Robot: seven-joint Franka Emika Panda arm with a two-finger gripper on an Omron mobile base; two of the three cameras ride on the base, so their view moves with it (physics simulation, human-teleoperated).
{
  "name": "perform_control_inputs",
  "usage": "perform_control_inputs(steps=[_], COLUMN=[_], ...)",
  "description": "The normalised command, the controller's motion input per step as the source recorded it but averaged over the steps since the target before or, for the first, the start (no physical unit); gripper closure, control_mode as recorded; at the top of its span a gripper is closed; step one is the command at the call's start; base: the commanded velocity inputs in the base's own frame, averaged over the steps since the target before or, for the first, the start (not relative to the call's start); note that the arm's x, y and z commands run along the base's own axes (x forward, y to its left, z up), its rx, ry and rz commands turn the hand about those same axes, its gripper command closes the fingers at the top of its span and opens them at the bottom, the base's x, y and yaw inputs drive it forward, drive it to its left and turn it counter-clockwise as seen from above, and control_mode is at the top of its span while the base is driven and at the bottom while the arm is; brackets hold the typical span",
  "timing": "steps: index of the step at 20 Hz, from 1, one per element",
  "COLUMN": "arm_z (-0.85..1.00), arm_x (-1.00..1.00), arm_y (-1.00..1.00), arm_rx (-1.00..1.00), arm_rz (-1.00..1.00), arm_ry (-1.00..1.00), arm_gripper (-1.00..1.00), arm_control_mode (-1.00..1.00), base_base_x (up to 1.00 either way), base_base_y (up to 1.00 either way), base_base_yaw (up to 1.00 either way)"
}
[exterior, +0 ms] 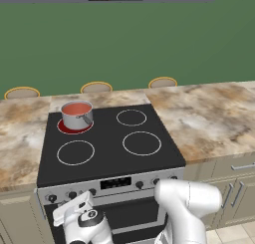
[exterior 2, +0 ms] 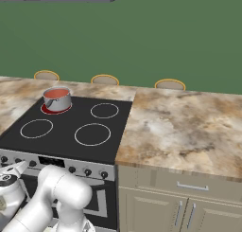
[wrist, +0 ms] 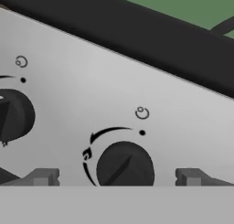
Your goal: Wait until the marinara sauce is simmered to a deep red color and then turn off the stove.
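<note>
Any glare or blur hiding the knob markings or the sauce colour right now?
Hand view: flat even light on the silver stove panel, no glare; round black knob and its arc markings sharp, lower edge cut off. Left base view: small shiny steel saucepan shows soft highlights; orange-red sauce clear but small, coarse.

Even flat light, soft rendering, shadowless

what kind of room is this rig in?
A rendered home kitchen, most likely: a black glass stove with knobs, a steel saucepan of marinara sauce on its glowing back-left burner, marble-look counter and cabinets.
</note>
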Motion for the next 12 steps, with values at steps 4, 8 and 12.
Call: perform_control_inputs(steps=[4, 8, 12], arm_z=[-0.07, -0.07, -0.07], arm_x=[0.15, 0.13, 0.13], arm_y=[0.00, 0.00, 0.00], arm_rx=[0.00, 0.00, 0.00], arm_rz=[0.00, 0.00, 0.00], arm_ry=[0.00, 0.00, 0.00], arm_gripper=[-1.00, -1.00, -1.00], arm_control_mode=[-1.00, -1.00, -1.00], base_base_x=[0.00, 0.00, 0.00], base_base_y=[0.00, 0.00, 0.00], base_base_yaw=[0.00, 0.00, 0.00])
